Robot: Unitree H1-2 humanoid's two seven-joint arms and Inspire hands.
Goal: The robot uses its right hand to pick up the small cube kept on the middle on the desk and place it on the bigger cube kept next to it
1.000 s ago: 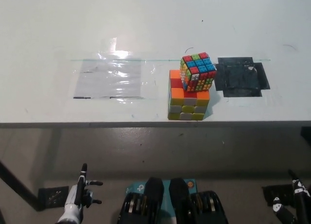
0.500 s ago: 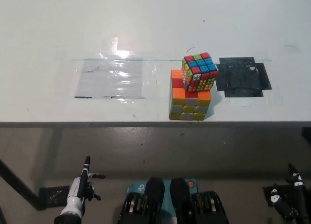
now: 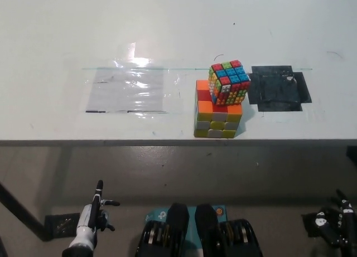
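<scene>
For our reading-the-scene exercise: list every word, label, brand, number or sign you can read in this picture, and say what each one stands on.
No readable text anywhere.
Small cube: its tiles carry small light marks, too small to read.
Bigger cube: plain coloured tiles, no writing.
Black patch on the desk: no lettering seen.
Clear plastic sheet: only glare.

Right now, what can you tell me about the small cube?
The small cube is a many-coloured puzzle cube with small red, blue, green, orange and yellow tiles, plastic by its look. It sits on top of the bigger cube, turned at an angle to it and toward its far right corner. Neither robot hand touches it.
</scene>
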